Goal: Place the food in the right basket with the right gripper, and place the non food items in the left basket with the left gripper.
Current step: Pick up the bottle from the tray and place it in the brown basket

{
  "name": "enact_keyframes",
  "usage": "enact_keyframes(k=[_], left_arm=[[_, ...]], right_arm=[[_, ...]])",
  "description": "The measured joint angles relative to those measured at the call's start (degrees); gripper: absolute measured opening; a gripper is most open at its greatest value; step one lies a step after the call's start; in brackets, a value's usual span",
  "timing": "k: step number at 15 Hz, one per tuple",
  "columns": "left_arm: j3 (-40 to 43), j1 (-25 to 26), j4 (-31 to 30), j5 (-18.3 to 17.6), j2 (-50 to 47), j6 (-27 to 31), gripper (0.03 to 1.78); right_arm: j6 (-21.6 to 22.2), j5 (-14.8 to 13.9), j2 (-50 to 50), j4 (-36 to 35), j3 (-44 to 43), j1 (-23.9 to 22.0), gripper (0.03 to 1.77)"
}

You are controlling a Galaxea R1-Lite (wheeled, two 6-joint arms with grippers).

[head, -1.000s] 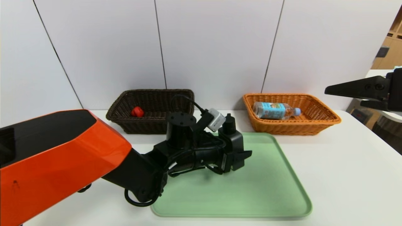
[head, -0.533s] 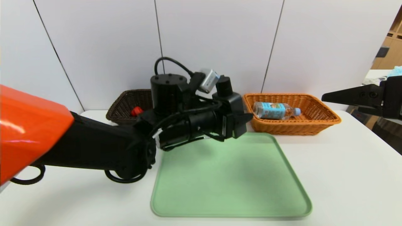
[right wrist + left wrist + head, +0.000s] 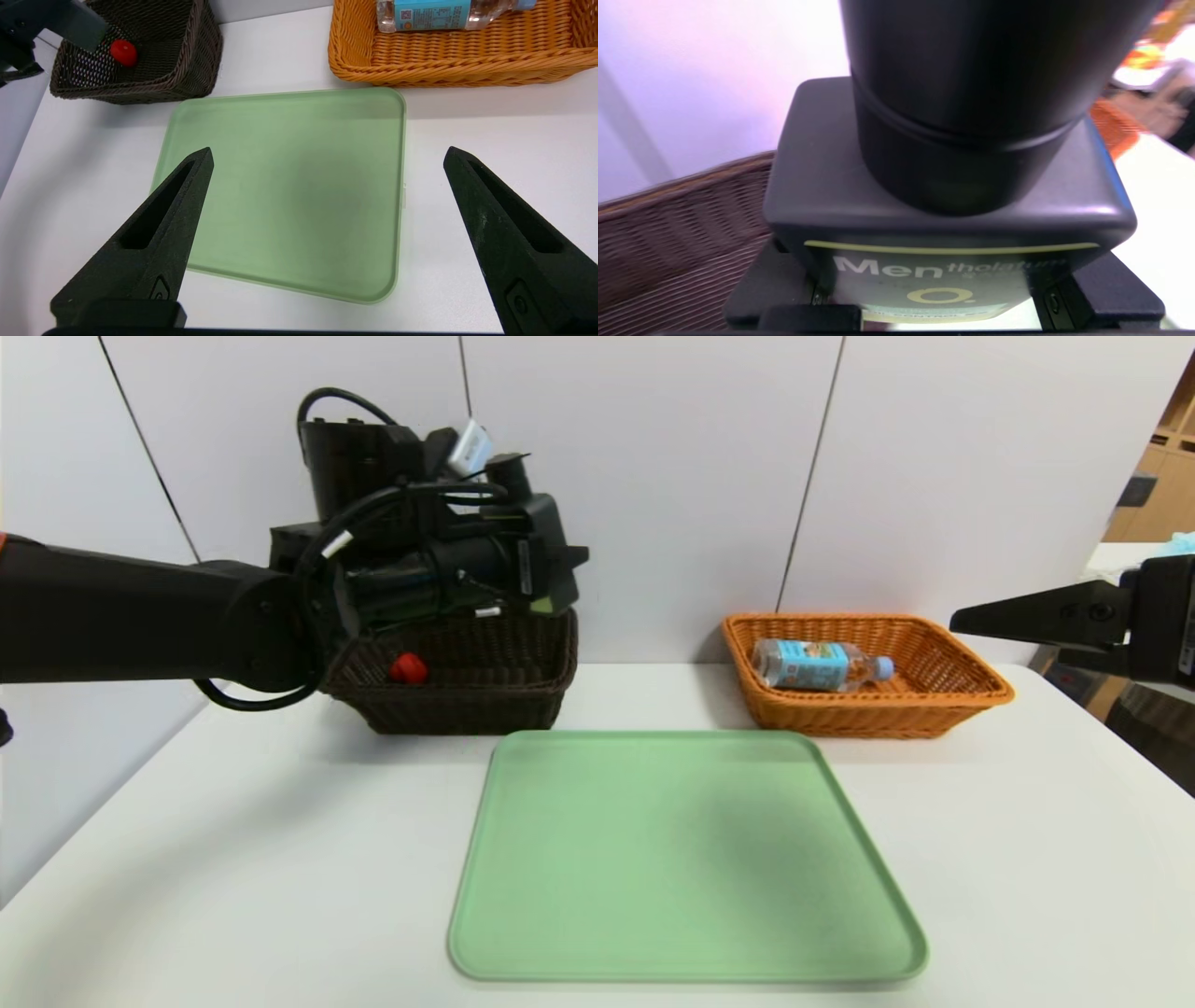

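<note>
The left gripper (image 3: 948,298) is gripping a black Mentholatum Men bottle (image 3: 943,233), its fingers standing partway apart and pressing on the two sides of the body. The bottle is hanging above the dark wicker basket (image 3: 457,711), near its inner end, the one facing the orange wicker basket (image 3: 859,719). How much of it is lying over the opening, I cannot tell.

The step in hand is the placing of this non-food item in the left basket. A small red object (image 3: 408,668) is already lying in there, while a plastic drink bottle (image 3: 812,665) is resting on its side in the orange basket, where the food is going. No item is showing on the green tray (image 3: 691,859), so this is probably the last piece of the sorting.

The right gripper (image 3: 330,154) is waiting over the counter (image 3: 1008,859) on its own side, fingers spread wide and holding nothing.

The next move is calling for centring the bottle over the basket, lowering it inside the rim and only then opening the fingers; releasing too near the inner wall could be tipping it out.
</note>
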Motion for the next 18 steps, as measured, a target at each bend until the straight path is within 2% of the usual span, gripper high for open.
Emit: enact_keyframes(k=[5, 18], left_arm=[[0.9, 6.1, 0.1, 0.0, 2.6, 2.4, 1.12], [-0.6, 11.0, -3.7, 0.9, 14.3, 7.4, 1.12]], right_arm=[[0.0, 0.0, 0.3, 0.2, 0.0, 0.1, 1.7], [0.2, -0.1, 0.2, 0.6, 0.1, 0.1, 1.7]])
